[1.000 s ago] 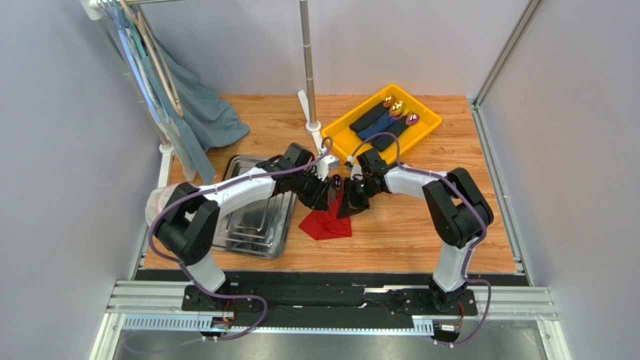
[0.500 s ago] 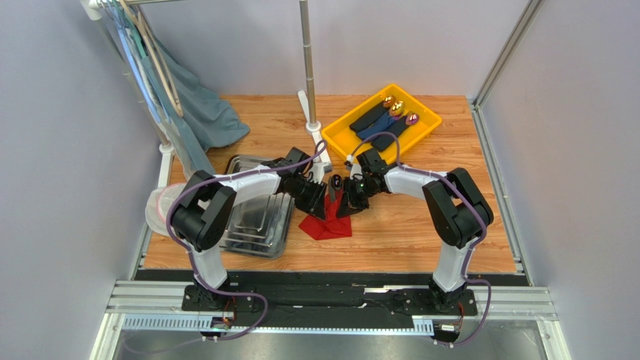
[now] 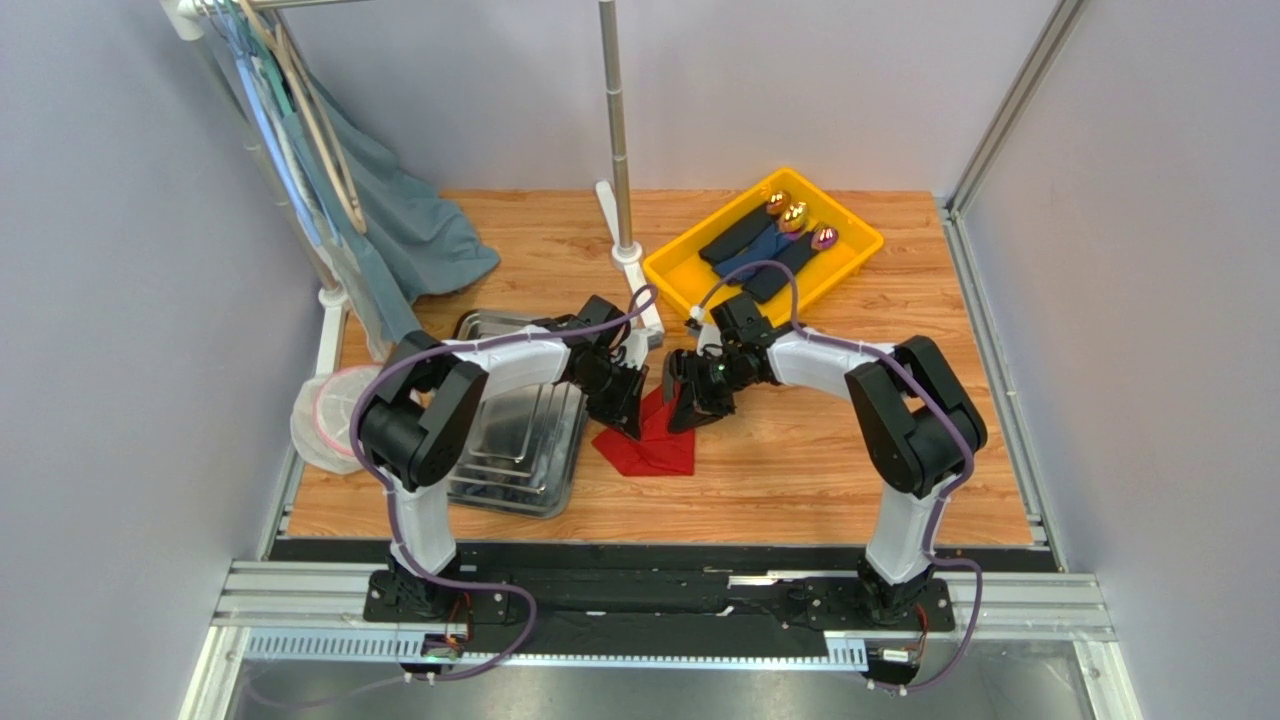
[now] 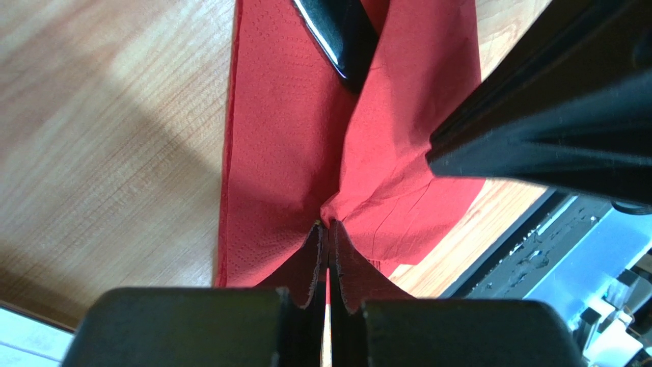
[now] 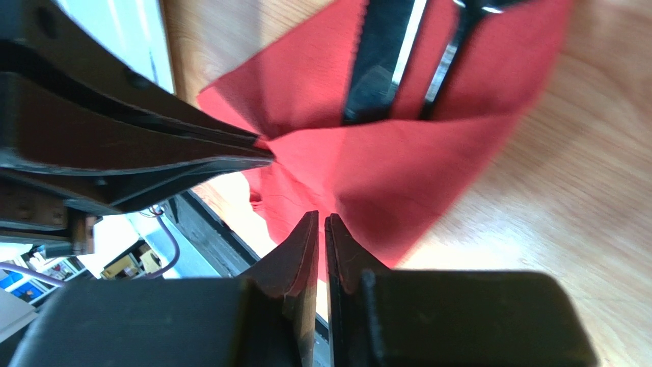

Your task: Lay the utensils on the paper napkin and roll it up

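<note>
Paper napkin (image 4: 283, 138) is lying on the table (image 3: 842, 450) between my arms, folding over the utensils (image 5: 379, 69). My left gripper (image 4: 327, 229) is clamping shut on its fold. My right gripper (image 5: 321, 222) is sitting almost closed at its edge, and I cannot tell if it is gripping.

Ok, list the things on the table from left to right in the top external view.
Pale round bowl-like thing → shiny steel tray → bright red paper napkin → yellow plastic bin.
</note>
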Motion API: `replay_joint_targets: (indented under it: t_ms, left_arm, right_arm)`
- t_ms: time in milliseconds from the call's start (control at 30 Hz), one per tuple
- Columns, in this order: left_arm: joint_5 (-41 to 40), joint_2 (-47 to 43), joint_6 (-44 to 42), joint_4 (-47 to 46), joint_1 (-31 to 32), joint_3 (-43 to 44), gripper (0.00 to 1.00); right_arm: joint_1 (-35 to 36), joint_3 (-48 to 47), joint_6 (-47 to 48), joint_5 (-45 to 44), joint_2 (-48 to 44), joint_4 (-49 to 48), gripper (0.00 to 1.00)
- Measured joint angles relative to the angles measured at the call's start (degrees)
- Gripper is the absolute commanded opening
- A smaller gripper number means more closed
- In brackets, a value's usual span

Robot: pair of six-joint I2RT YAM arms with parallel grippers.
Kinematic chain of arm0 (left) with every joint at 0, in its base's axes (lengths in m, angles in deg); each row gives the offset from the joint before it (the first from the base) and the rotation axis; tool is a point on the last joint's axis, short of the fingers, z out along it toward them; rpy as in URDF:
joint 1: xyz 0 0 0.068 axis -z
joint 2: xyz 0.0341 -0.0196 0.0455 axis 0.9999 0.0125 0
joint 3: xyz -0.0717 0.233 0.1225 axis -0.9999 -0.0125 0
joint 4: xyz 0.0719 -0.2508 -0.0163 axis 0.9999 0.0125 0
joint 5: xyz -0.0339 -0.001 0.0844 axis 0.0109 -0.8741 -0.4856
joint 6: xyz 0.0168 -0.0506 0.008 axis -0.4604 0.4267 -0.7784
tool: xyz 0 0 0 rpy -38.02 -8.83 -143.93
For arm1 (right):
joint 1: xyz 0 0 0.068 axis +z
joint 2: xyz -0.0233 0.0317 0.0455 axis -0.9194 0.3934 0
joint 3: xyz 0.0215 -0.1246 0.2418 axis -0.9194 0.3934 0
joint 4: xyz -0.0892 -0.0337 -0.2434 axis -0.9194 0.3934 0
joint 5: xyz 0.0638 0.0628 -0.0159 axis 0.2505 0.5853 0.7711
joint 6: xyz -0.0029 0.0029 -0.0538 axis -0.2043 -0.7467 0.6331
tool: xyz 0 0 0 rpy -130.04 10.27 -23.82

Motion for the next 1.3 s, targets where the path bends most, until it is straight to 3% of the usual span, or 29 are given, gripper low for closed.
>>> replay_joint_targets:
  t_ms: [433,500,533,700,733,867,1000,1200,1300]
  left_arm:
    - [-0.52,0.33,-0.13,0.74,0.0,0.66,0.01]
    - [-0.48,0.33,-0.11,0.74,-0.07,0.68,0.06]
    - [-0.37,0.33,-0.02,0.74,-0.2,0.68,0.15]
    - [0.94,-0.61,0.98,-1.46,-1.84,-0.81,0.39]
    - [1.2,-1.51,1.09,-2.01,-2.45,-1.66,0.39]
    - [3.17,-8.26,1.07,-3.52,-4.83,-4.92,0.38]
    - [6.86,-13.07,2.14,-7.45,-4.57,-4.98,0.3]
    - [10.6,-7.76,7.3,-14.1,-1.86,-5.92,0.17]
    - [11.26,-4.37,9.27,-15.67,-1.14,-6.45,0.16]
  right_arm:
    - [2.73,-1.77,-0.31,-3.21,1.16,-1.92,0.1]
    - [2.93,-1.92,-0.28,-4.09,2.34,-2.58,0.1]
    - [2.99,-1.92,-0.28,-4.46,2.89,-2.69,0.1]
    - [3.17,-1.92,-0.46,-4.07,4.22,-3.61,0.09]
    - [3.17,-1.95,-0.46,-3.93,4.31,-3.74,0.09]
    - [3.15,-1.92,-0.28,-3.61,4.44,-4.0,0.09]
    - [3.13,-1.92,-0.22,-3.43,4.46,-4.04,0.08]
    - [2.95,-1.92,-0.15,-2.97,4.48,-4.09,0.08]
    - [2.89,-1.92,-0.04,-2.73,4.5,-4.11,0.08]
